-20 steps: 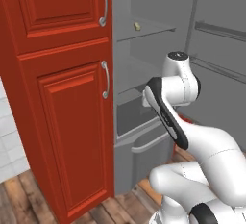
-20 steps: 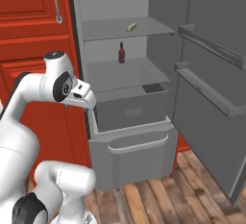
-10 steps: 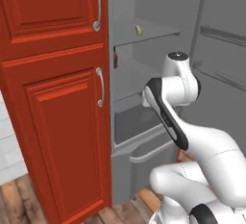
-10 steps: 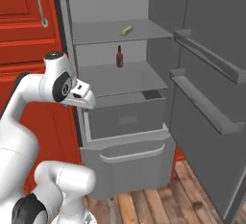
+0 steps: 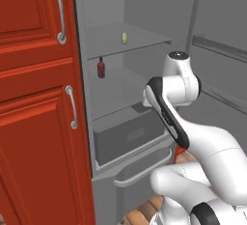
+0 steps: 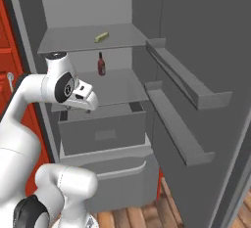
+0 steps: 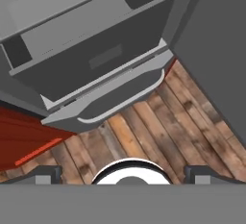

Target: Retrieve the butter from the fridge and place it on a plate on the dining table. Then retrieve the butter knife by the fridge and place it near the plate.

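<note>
Wood floor (image 7: 158,117) and red cabinets (image 5: 38,122) frame the open fridge (image 5: 140,137). Left base view: whole picture has slid since a second ago, so the base has driven in and squared up to the fridge; nothing inside has moved. Butter (image 5: 124,37) lies on the upper shelf, dark-red bottle (image 5: 101,67) on the shelf below, drawer (image 5: 130,137) under that. Arm folded in front of the drawer, well below the butter

Right base view: fridge interior now fills most of the frame, door (image 6: 206,75) swung wide at right. Butter (image 6: 101,37) sits near the middle of the upper shelf, bottle (image 6: 101,64) standing just beneath it. Arm's wrist hangs beside the drawer front (image 6: 105,134), well apart from the butter

Hand view: camera looks down at drawer (image 7: 96,50) and floor. Gripper (image 7: 125,174) has its fingertips (image 7: 45,174) at the far edges, so the jaws stand wide open, holding nothing

Judgement: approach drive looks near done; the reach up to the upper shelf has not begun
</note>
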